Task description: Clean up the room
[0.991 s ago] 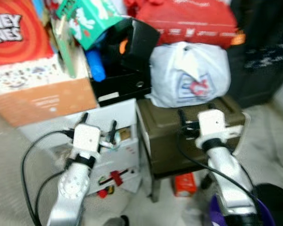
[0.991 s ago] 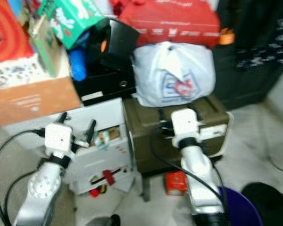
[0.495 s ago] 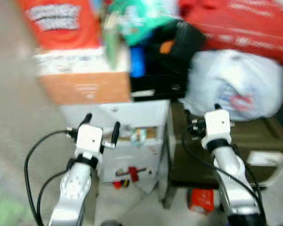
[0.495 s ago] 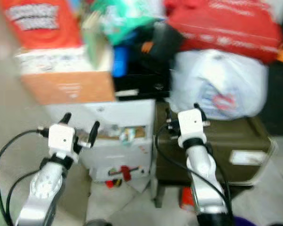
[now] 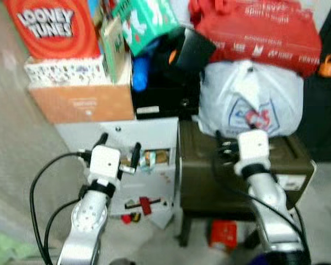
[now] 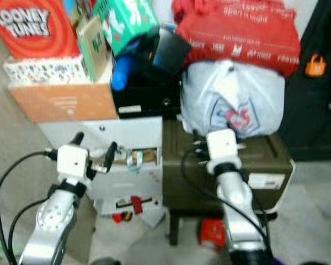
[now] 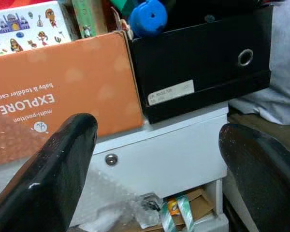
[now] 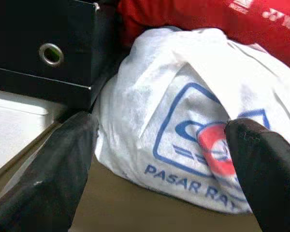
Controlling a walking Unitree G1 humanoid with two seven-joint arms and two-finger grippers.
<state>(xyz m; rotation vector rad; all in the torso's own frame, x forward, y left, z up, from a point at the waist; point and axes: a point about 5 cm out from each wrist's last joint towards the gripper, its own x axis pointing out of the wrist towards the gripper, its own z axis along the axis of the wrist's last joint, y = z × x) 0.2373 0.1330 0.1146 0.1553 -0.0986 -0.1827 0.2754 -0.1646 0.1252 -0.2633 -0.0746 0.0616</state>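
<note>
A pile of clutter stands before me. A white plastic bag rests on an olive-green trunk, with a red bag on top of it. My right gripper is open and empty, held just short of the white bag. Left of the trunk is a white drawer unit with paper scraps in its open slot. My left gripper hovers open and empty in front of the drawer unit.
On the drawer unit sit an orange box and a black box, topped by a Looney Tunes box, a green box and a blue cylinder. A small red box lies under the trunk.
The camera has swung left and then back right and the picture has sharpened. Both arms keep the same raised pose with open fingers; nothing has been grasped.
</note>
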